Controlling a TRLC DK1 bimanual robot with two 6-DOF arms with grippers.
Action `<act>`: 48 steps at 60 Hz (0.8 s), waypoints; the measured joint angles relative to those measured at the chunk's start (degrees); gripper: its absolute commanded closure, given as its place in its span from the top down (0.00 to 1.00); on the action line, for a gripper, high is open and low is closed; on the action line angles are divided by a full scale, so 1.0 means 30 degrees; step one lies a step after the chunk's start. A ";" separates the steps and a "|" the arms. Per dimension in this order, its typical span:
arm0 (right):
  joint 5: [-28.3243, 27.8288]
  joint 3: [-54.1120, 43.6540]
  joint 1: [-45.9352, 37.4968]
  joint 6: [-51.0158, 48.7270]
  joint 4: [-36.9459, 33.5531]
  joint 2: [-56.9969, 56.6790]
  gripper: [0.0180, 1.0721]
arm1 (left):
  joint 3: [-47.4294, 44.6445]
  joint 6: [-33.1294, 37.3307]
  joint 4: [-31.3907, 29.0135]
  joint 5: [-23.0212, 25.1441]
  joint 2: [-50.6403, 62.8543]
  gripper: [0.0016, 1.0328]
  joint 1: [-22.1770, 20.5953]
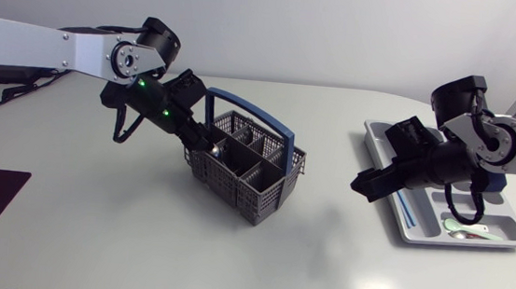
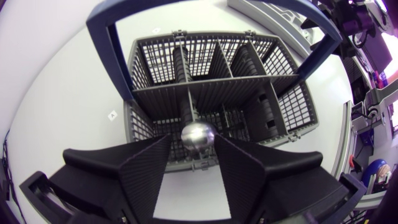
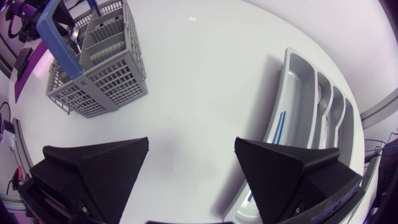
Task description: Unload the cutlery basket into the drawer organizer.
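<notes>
Here, the grey cutlery basket (image 1: 256, 189) stands near the middle of the white table (image 1: 323, 262), its blue handle (image 1: 269, 124) arched over it; the left gripper (image 2: 193, 147) sits at the basket's left end, tilted down into it; its fingers (image 2: 146, 168) stand a little apart, with the shiny bowl of a metal spoon (image 2: 198, 135) between the tips; that spoon stands upright in a compartment just beside the central divider, and whether both fingers touch it cannot be told, a sliver of gap showing on one side; the drawer organizer (image 1: 410, 231) lies well apart at the table's right side, holding two thin blue pieces (image 1: 405, 209) in one long slot and a white spoon (image 1: 475, 231) in another; the right gripper (image 3: 192, 146) hangs over the organizer's basket-facing rim and the bare table beside it, fingers spread wide with nothing between them.
</notes>
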 measured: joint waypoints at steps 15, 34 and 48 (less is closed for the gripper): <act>0.0000 0.0000 0.0124 0.0000 -0.0007 0.0000 0.95 | 0.1574 -0.0058 -0.1916 0.0189 0.1151 0.51 0.0087; 0.0007 0.0000 0.0102 -0.0080 -0.0007 0.0000 0.95 | 0.3053 -0.0058 -0.3832 0.2805 0.2113 0.44 0.0503; 0.0007 -0.0015 0.0087 -0.0131 -0.0007 0.0000 0.95 | 0.3359 -0.0051 -0.4473 0.3286 0.2127 0.34 0.0503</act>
